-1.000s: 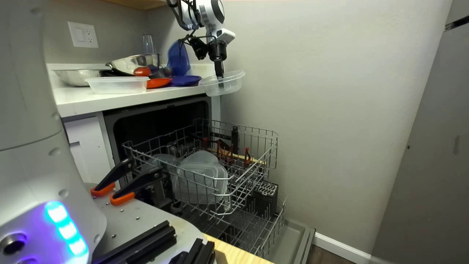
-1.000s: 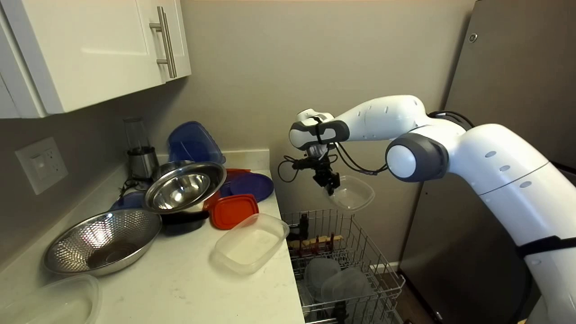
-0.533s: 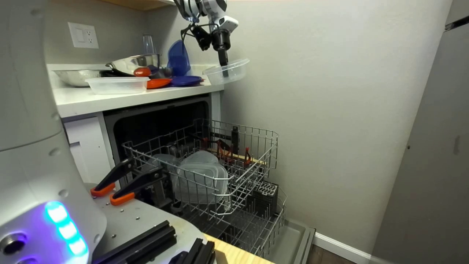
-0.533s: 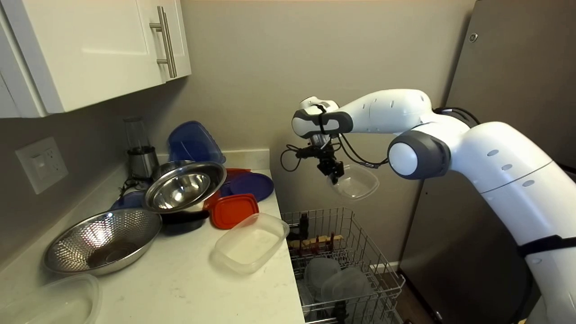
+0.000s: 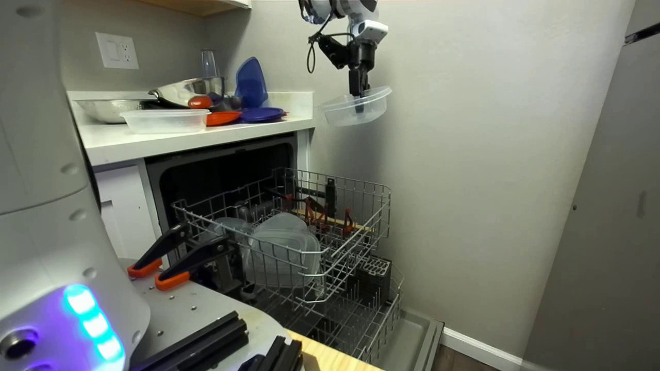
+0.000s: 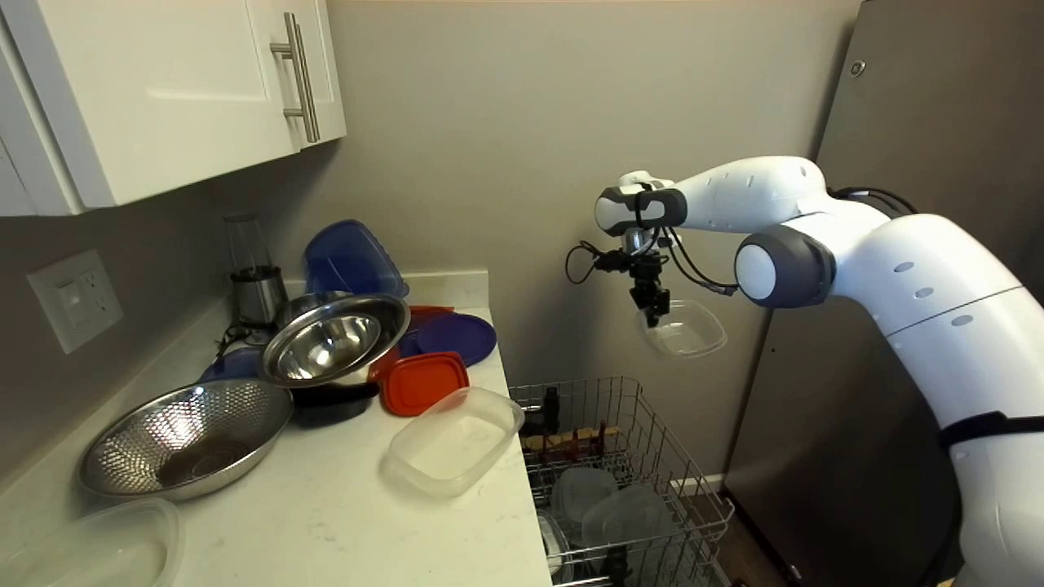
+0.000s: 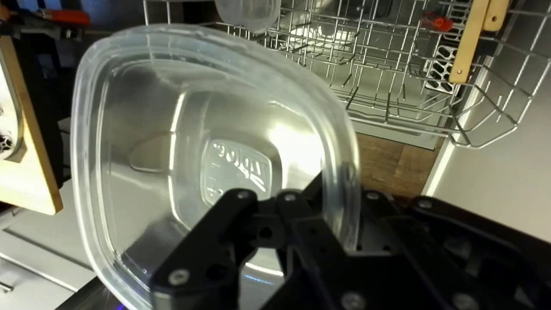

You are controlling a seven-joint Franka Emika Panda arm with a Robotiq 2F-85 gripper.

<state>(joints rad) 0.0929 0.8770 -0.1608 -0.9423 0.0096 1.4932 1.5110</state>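
gripper (image 5: 359,100): clamped on one wall of the clear tub (image 7: 129,94), one jaw inside, one outside; a thin wall likely suited that pinch
clear tub: hung mid-air, higher than the upper rack (image 5: 312,251), mouth up, tilted, probably from the one-sided hold
upper rack: slid out; clear containers (image 5: 283,263) leaned in it, presumably to drain
counter (image 6: 367,530): bore a second tub (image 6: 457,440) near its edge

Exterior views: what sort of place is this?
Most likely a kitchen: there's an open dishwasher under a counter, with a colander sitting on top.
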